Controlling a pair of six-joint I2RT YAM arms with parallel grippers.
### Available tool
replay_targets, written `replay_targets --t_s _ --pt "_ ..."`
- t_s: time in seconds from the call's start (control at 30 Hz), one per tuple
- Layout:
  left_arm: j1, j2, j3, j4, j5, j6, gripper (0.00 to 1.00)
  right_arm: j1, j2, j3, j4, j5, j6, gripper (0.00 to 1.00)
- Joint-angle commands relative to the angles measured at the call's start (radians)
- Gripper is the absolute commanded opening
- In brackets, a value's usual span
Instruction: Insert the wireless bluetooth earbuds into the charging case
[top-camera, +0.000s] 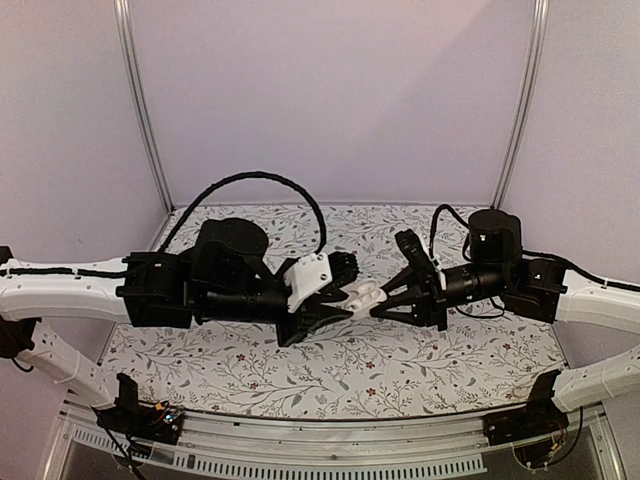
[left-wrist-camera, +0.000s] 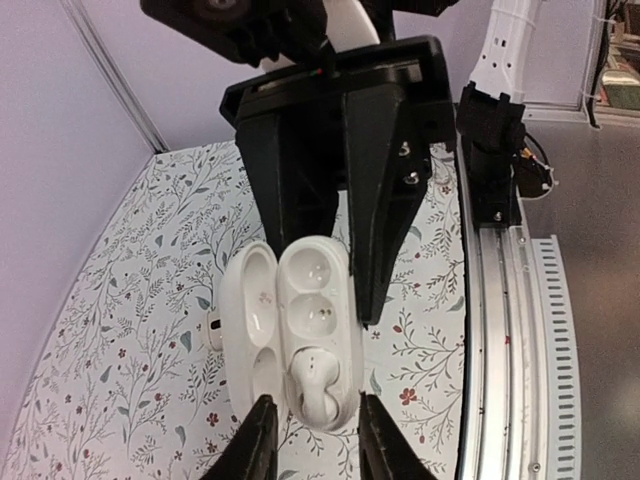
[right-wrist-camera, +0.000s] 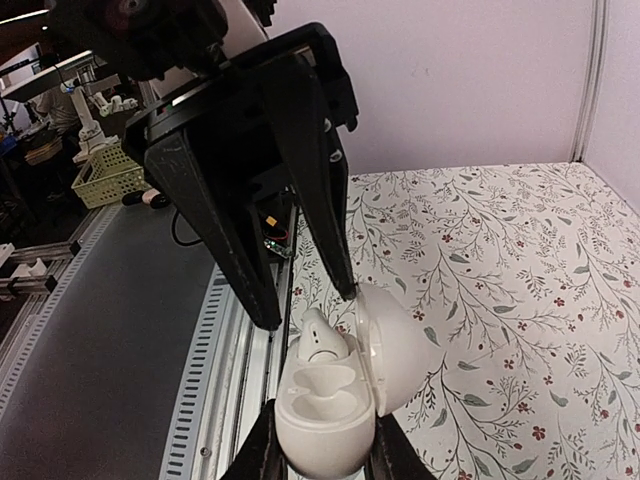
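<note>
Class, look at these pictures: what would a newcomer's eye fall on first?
The open white charging case hangs in mid-air above the floral table, gripped at one end by the fingers of the right gripper, with the left gripper open at the other. One earbud sits in the case at the left gripper's end.

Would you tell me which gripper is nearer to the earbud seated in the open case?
Left. The left gripper flanks the earbud at one end of the charging case; the right gripper sits around the opposite end, by the empty socket.
</note>
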Motion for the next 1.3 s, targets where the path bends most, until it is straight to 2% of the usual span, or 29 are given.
replay_targets --t_s 0.0,0.17,0.33,0.47,0.83,1.27 --pt "-0.003 -0.077 -0.022 0.016 -0.049 0.012 0.29 0.006 -0.012 0.006 0.04 0.007 0.008 0.0" --pt "0.001 -0.112 -0.048 0.039 -0.036 0.024 0.27 0.006 -0.002 0.01 0.037 0.006 0.007 0.0" --pt "0.001 -0.091 -0.042 0.024 0.007 0.033 0.11 0.007 -0.001 0.012 0.04 0.021 0.016 0.0" --pt "0.0 -0.063 -0.028 0.017 0.019 0.035 0.06 0.008 0.0 0.014 0.041 0.021 0.019 0.0" --pt "0.001 -0.015 -0.005 0.017 -0.006 0.029 0.06 0.007 0.006 0.012 0.04 -0.011 0.018 0.0" --pt "0.001 -0.039 -0.006 0.016 -0.018 0.02 0.08 0.006 0.011 0.009 0.033 -0.011 0.016 0.0"
